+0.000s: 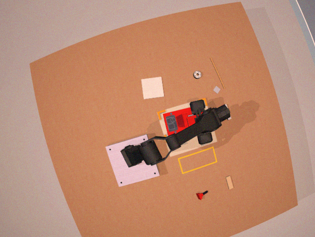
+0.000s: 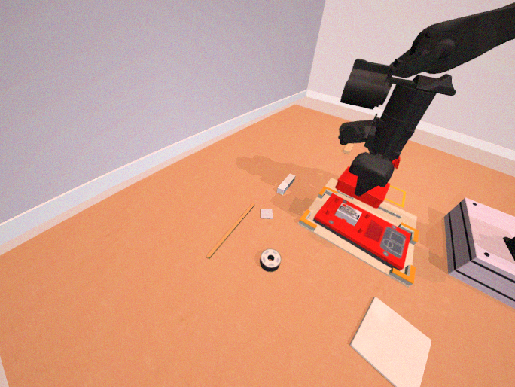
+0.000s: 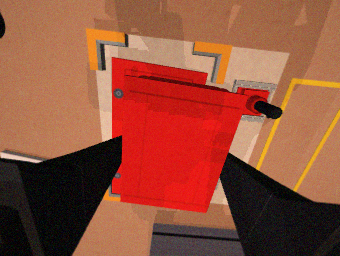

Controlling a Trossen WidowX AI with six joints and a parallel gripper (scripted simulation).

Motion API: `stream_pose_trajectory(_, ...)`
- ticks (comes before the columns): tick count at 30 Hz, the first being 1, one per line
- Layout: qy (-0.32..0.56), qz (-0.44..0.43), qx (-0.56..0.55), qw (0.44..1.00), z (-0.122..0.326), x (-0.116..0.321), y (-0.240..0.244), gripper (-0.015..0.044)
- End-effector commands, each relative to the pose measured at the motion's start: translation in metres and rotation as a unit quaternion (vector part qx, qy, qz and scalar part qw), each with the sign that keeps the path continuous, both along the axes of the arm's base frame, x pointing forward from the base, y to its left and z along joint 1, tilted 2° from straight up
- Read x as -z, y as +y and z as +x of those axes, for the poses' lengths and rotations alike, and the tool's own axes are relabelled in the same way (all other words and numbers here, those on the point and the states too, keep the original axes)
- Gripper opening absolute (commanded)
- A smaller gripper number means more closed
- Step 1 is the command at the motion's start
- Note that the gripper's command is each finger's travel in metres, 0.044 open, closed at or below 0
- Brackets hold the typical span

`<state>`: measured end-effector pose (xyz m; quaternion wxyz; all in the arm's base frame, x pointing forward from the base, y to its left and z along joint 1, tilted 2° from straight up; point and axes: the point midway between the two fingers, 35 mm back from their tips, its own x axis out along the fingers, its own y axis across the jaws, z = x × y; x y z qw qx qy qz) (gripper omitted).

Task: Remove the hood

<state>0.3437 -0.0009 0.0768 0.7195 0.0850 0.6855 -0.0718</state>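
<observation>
The red hood (image 2: 344, 184) (image 3: 175, 150) is held between my gripper's fingers (image 1: 201, 122) (image 3: 173, 156), lifted above the toy car (image 1: 180, 121) (image 2: 374, 230). A silver engine part (image 2: 348, 212) shows uncovered in the car body. The car sits on a beige board (image 1: 190, 147) (image 2: 352, 248) (image 3: 250, 65) with orange corner brackets. The hood hangs over the board, beside the marked area, a yellow outline (image 1: 180, 166) (image 2: 404, 199) (image 3: 276, 125) on the table. In the top view the arm mostly hides the hood.
A red piece with a black stem (image 3: 257, 104) stands in the board's grey socket. A similar piece (image 1: 201, 195) and a tan block (image 1: 229, 182) lie beyond the outline. A white block (image 2: 286, 184), stick (image 2: 230, 230), wheel (image 2: 270, 257) and white square (image 1: 152, 87) lie on the board's other sides.
</observation>
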Motion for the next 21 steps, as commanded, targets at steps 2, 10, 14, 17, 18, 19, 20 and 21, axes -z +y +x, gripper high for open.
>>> stream_pose_trajectory(2, 0.0, 0.001, -0.001, 1.0, -0.002, 0.0, -0.016, 0.0)
stream_pose_trajectory(10, 0.0, -0.001, -0.002, 1.0, -0.007, -0.001, -0.046, 0.0)
stream_pose_trajectory(14, 0.0, -0.001, -0.002, 1.0, -0.01, -0.001, -0.06, 0.0)
stream_pose_trajectory(17, 0.0, -0.002, -0.002, 1.0, -0.013, -0.001, -0.071, 0.0)
stream_pose_trajectory(18, 0.0, -0.002, -0.002, 1.0, -0.014, -0.001, -0.075, 0.0)
stream_pose_trajectory(19, 0.0, -0.002, -0.002, 1.0, -0.015, -0.001, -0.078, 0.0)
stream_pose_trajectory(20, 0.0, -0.002, -0.002, 1.0, -0.016, -0.001, -0.082, 0.0)
stream_pose_trajectory(21, 0.0, -0.002, -0.002, 1.0, -0.018, -0.001, -0.086, 0.0)
